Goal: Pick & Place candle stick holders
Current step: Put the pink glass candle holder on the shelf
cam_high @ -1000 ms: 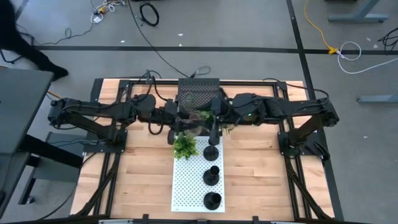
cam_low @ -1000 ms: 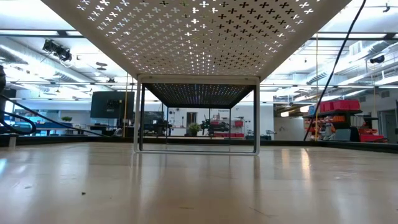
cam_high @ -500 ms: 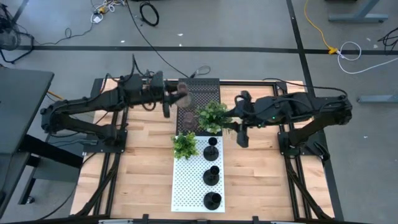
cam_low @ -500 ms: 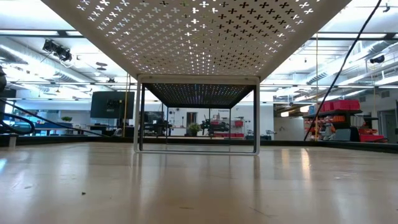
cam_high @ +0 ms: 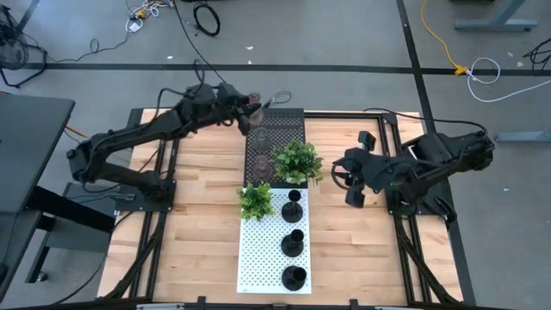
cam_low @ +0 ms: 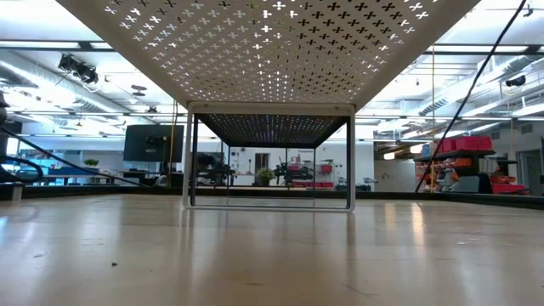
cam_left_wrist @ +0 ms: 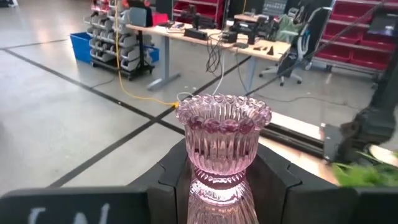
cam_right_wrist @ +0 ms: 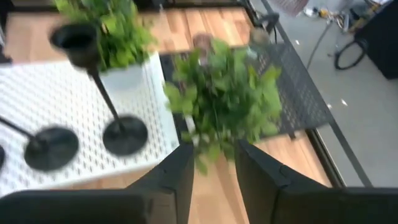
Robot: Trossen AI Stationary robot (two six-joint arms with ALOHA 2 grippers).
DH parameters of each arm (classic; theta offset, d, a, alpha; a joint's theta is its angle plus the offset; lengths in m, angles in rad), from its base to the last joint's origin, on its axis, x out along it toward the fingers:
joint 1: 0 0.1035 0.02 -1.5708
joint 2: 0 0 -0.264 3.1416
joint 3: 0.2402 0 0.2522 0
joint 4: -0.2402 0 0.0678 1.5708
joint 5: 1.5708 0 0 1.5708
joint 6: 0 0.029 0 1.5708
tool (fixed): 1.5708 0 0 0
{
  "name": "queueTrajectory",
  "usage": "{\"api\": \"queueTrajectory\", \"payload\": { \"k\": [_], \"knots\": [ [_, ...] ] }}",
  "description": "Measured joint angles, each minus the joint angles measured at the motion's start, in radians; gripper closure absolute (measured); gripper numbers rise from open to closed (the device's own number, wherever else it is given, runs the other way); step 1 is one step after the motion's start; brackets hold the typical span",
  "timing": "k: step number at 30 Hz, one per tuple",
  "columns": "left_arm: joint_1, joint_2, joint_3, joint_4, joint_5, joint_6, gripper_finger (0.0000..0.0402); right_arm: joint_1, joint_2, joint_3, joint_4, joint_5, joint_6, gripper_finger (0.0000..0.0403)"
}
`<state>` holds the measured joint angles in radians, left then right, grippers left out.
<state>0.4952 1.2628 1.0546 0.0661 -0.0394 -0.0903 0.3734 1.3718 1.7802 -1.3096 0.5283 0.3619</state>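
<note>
My left jaws (cam_left_wrist: pixel 217 180) are pinching a pink glass candle stick holder (cam_left_wrist: pixel 221 140) low on its ribbed body, one finger on either side, and I hold it upright above the far end of the dark perforated tray (cam_high: pixel 280 129), at the far edge of the counter (cam_high: pixel 207 215). The piece looks rigid, smooth and breakable: ribbed glass with a beaded rim, probably heavier than its size suggests and slippery against hard fingers. I judge the waist below the cup the right place to take it, since the ribs give some bite and the flared rim above would stop it sliding down; squeezing the thin rim itself would risk a chip. Three black candle stick holders (cam_high: pixel 293 243) stand in a row on the white perforated tray (cam_high: pixel 258 258) toward the near side; these look like metal, stiff and sturdy, best taken by the slender stem (cam_right_wrist: pixel 102 93). My right jaws (cam_right_wrist: pixel 211 168) hang over the right part of the counter, beside a potted plant (cam_high: pixel 297 161), parted and holding nothing.
</note>
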Motion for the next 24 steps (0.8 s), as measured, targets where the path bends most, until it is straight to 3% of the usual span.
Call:
{"api": "queueTrajectory", "payload": {
  "k": [10, 24],
  "knots": [
    [0.106, 0.109, 0.0, 0.084, 0.11, 0.004, 0.0281, 0.115, -0.003, 0.0, -0.261, 0.104, 0.245, 0.0289],
    [0.174, 0.232, 0.0, 0.118, 0.198, -0.003, 0.0281, 0.199, -0.113, -0.127, -0.253, 0.203, 0.388, 0.0289]
  ]
}}
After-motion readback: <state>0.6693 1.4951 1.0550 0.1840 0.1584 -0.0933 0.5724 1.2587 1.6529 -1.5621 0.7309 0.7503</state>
